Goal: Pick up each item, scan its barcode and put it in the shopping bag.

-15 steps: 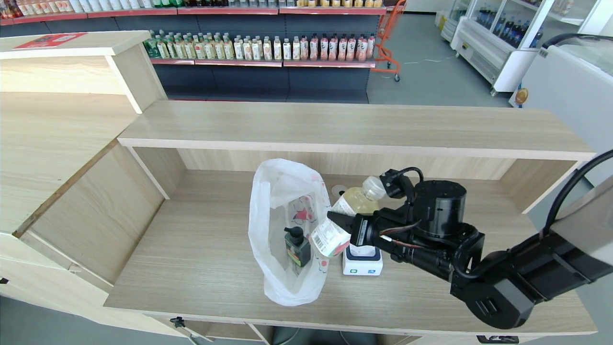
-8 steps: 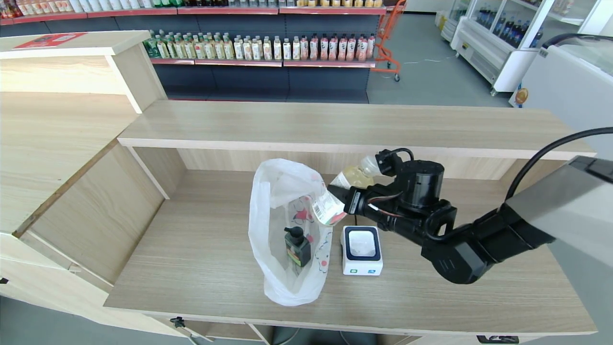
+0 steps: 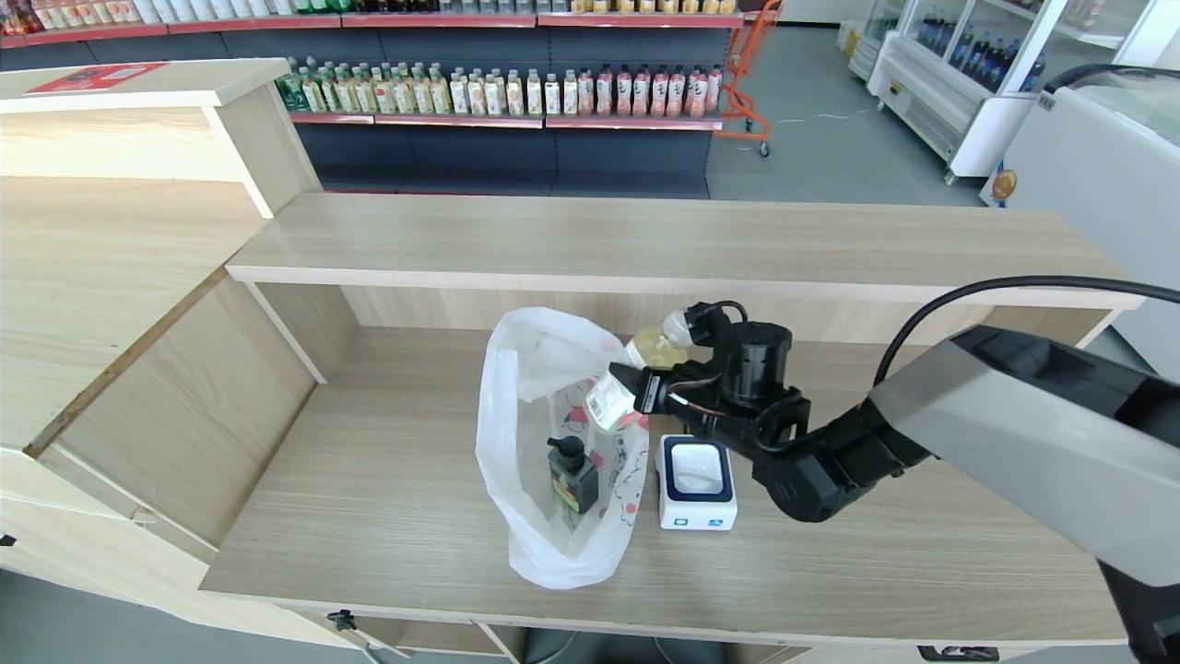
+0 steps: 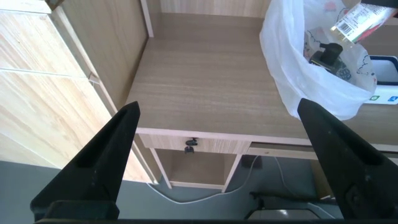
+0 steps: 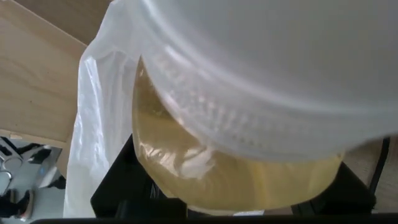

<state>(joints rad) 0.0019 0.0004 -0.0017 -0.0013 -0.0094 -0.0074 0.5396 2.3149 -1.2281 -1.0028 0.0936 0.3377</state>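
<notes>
The right gripper (image 3: 634,395), jaws clamped on the bottle (image 3: 651,350), holds it tilted over the mouth of the shopping bag (image 3: 502,443) — scanner (image 3: 697,480) just beside the bag. The left gripper (image 4: 217,111) hangs well apart from the bag — jaws spread wide.

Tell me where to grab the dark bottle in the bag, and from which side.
Probably by its black top, from above: the dark bottle stands upright inside the shopping bag, whose walls block its sides.

Bright even shop light, soft shadows on the counter (image 3: 387,480), straight edges bowed toward corners
</notes>
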